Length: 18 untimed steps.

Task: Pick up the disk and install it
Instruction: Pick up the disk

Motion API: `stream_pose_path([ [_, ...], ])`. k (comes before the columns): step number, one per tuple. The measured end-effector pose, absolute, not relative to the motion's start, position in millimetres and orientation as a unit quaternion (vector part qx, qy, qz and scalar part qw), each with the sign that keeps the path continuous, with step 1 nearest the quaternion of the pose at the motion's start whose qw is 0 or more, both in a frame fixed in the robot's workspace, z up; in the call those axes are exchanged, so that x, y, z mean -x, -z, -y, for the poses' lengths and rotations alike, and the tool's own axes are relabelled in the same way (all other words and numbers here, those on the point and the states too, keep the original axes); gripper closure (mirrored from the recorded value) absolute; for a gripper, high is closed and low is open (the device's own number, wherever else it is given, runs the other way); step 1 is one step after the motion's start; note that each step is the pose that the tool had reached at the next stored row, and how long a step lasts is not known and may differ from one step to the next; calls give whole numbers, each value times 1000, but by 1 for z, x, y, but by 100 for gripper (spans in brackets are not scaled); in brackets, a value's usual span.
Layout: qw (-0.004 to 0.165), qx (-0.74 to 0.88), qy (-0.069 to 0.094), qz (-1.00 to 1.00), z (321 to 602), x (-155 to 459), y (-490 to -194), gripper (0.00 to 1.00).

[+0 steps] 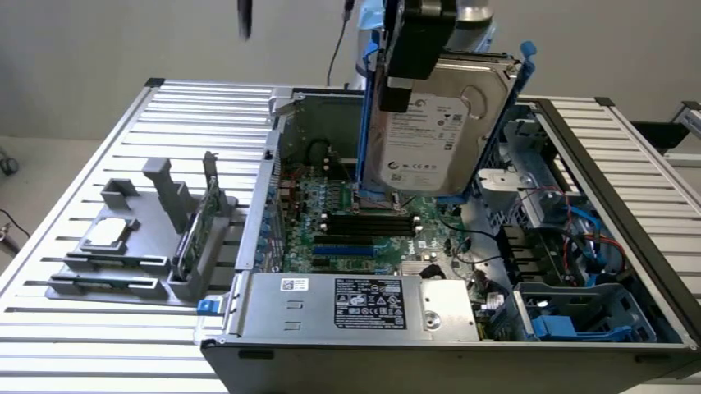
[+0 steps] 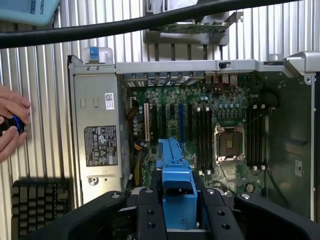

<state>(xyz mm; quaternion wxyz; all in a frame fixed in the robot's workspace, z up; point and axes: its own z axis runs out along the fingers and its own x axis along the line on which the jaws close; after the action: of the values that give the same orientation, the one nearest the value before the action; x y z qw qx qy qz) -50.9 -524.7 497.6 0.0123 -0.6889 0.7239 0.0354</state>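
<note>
Hanging upright in the gripper (image 2: 178,212), the disk (image 1: 432,139) hovers over the motherboard (image 1: 362,230).

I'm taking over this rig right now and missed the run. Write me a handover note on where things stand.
Gripper: shut on the disk, gripping its blue rail.
Disk: lifted, hanging roughly upright above the open computer case, over the motherboard.
Done: pick-up.
Left: disk not yet installed in the case.
A person's hand is beside the case.
</note>
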Motion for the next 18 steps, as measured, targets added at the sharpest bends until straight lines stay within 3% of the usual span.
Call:
stream_pose_path([
  [18,12,689,-35,-724,571,-17,-497,67],
])
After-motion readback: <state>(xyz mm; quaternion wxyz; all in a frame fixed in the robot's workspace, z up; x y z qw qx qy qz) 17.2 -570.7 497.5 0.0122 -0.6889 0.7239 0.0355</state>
